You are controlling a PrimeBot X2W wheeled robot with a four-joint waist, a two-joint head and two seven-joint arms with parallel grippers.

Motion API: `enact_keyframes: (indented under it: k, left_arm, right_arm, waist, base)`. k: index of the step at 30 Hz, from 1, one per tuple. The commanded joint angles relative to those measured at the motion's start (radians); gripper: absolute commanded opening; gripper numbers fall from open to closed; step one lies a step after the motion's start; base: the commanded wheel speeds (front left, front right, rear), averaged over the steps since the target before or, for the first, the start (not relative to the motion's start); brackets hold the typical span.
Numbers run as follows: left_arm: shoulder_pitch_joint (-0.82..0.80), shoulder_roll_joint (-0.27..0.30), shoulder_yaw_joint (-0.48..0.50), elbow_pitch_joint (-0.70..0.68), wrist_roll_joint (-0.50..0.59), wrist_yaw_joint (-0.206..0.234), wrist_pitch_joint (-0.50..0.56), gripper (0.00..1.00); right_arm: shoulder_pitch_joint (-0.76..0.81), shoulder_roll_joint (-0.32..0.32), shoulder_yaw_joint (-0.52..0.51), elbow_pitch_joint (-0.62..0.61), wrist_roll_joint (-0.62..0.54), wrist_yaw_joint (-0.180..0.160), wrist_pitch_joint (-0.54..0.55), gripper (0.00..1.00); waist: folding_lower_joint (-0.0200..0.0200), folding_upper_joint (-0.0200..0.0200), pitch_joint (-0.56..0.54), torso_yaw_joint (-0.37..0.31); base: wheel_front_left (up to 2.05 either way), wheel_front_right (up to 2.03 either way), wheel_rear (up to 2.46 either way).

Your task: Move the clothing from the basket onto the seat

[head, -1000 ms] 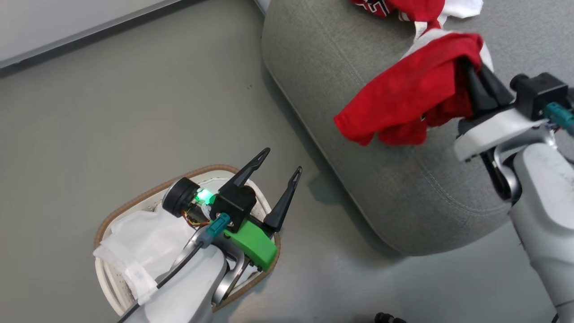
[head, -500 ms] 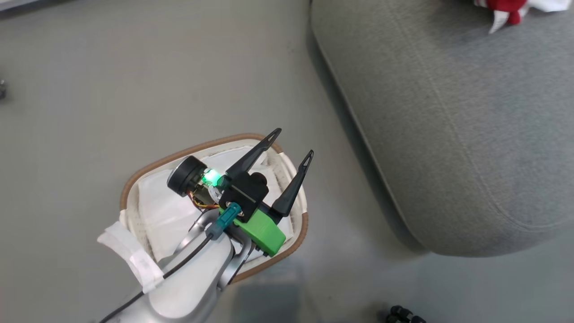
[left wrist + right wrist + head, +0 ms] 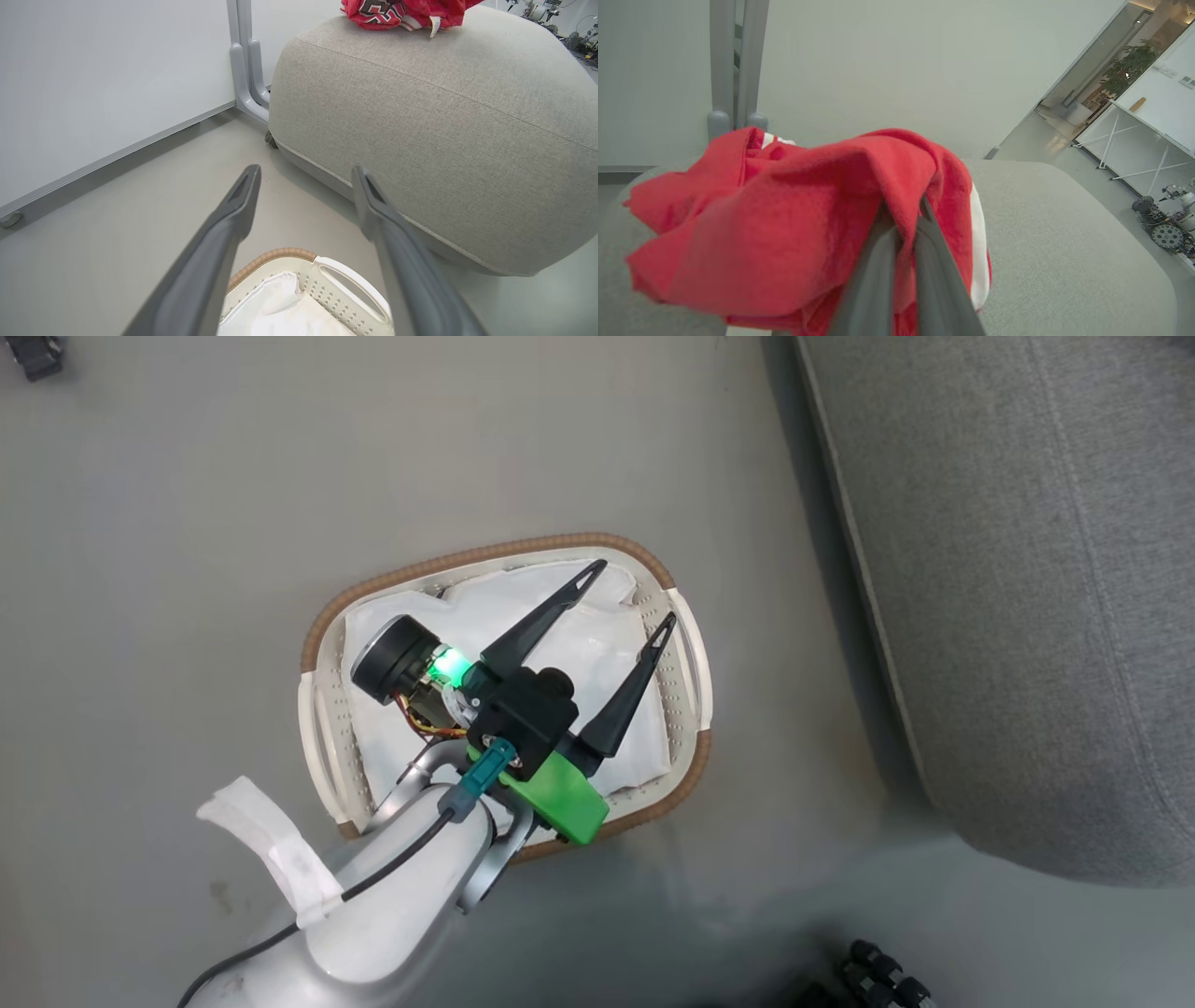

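Note:
The basket (image 3: 523,549) stands on the floor in the head view, with its white lining showing inside. My left gripper (image 3: 634,592) hangs over it, open, nothing between the fingers. The left wrist view looks past that gripper (image 3: 306,171) and the basket's (image 3: 327,275) near handle to the seat (image 3: 420,116), where a red jersey (image 3: 387,11) lies on top. In the right wrist view my right gripper (image 3: 903,212) is shut on a plain red garment (image 3: 784,210) with white trim, held above the seat (image 3: 1064,242). The seat's edge (image 3: 1027,569) fills the head view's right side.
A white wall panel with a grey post (image 3: 247,60) stands behind the seat's left end. Small dark parts lie on the floor at the bottom right (image 3: 878,971) and top left (image 3: 37,355). Bare grey floor surrounds the basket. A white table (image 3: 1148,135) stands far right.
The head camera has swung down and left: the basket now sits mid-picture, and the right gripper with its red garment has left that view. The left gripper stays open over the basket.

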Motion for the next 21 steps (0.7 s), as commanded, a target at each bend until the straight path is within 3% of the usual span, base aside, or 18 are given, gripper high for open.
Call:
enact_keyframes:
  k: [1,5,6,7,8,9,21]
  left_arm:
    - [-0.017,0.010,-0.001,-0.006,0.010,0.004,0.005,1.00]
    - [-0.014,0.017,-0.007,-0.018,0.011,0.007,0.014,1.00]
    - [-0.013,0.018,-0.008,-0.019,0.010,0.007,0.015,1.00]
    - [-0.013,0.020,-0.009,-0.021,0.009,0.007,0.015,1.00]
    - [-0.013,0.022,-0.010,-0.022,0.009,0.007,0.017,1.00]
    - [-0.012,0.024,-0.011,-0.023,0.008,0.007,0.018,1.00]
    - [0.013,0.026,-0.009,-0.016,-0.017,0.018,0.004,1.00]
  right_arm:
    - [0.011,0.019,-0.004,0.016,-0.005,-0.001,-0.009,0.00]
    - [0.039,0.075,0.004,0.064,-0.036,-0.001,-0.020,0.03]
    - [0.041,0.087,0.006,0.067,-0.041,-0.001,-0.021,0.14]
    - [0.043,0.097,0.006,0.067,-0.046,-0.001,-0.021,0.44]
    - [0.046,0.103,0.006,0.059,-0.047,-0.001,-0.021,0.83]
    - [0.052,0.111,0.005,0.043,-0.051,-0.001,-0.022,1.00]
    - [0.159,0.172,0.018,-0.087,-0.052,-0.001,-0.022,1.00]
  waist:
    - [-0.0001,0.0000,0.051,0.020]
    - [-0.0001,0.0000,0.063,0.003]
    - [-0.0001,0.0000,0.064,-0.001]
    - [-0.0001,0.0000,0.064,-0.006]
    - [-0.0001,0.0000,0.064,-0.010]
    - [-0.0001,0.0000,0.063,-0.014]
    - [-0.0001,0.0000,-0.005,-0.060]
  base:
    - [0.00,0.00,0.00]
    - [0.00,0.00,0.00]
    - [0.00,0.00,0.00]
    - [0.00,0.00,0.00]
    - [0.00,0.00,0.00]
    - [0.00,0.00,0.00]
    - [0.00,0.00,0.00]
